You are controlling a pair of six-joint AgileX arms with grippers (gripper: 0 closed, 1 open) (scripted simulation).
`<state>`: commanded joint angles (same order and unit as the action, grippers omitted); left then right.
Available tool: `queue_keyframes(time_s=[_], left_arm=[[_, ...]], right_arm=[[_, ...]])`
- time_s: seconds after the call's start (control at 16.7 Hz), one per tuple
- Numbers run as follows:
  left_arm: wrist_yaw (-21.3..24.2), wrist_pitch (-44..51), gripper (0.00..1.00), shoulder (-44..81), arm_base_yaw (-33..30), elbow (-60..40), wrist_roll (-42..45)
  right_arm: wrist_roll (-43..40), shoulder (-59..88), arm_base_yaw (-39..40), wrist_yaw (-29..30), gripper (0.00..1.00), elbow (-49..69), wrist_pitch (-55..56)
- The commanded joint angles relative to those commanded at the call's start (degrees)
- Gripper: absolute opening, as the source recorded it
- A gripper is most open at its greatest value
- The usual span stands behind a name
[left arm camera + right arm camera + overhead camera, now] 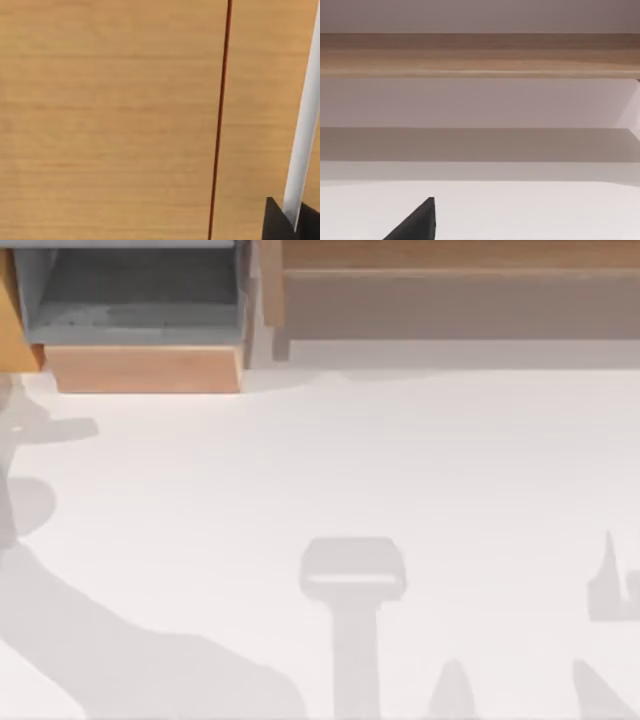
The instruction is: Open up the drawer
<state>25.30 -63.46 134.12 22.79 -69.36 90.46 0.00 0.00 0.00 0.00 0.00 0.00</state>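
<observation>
Judging the pull on the drawer (140,368) as only starting: sitting at the table's (420,460) far left, barely out if at all, inside not yet showing. Holding the left gripper (292,226) close against the wooden front (110,125), at the white handle (302,135); not being able to tell whether clamped or loose. Pulling straight back, avoiding sideways drag that risks jamming. Leaving the right gripper (417,222) parked low, facing the shelf (480,55); its state likewise not telling.
</observation>
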Motion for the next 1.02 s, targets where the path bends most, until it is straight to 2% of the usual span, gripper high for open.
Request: queue_keyframes(time_s=[0.54,1.02], left_arm=[[3.7,-7.8,0.00,-6.7,3.7,15.0,0.1],[5.0,-9.8,0.00,-8.3,4.4,17.8,0.3]], right_arm=[[0.0,0.0,0.0,0.0,1.00,0.0,0.0],[0.0,0.0,0.0,0.0,1.00,0.0,0.0]])
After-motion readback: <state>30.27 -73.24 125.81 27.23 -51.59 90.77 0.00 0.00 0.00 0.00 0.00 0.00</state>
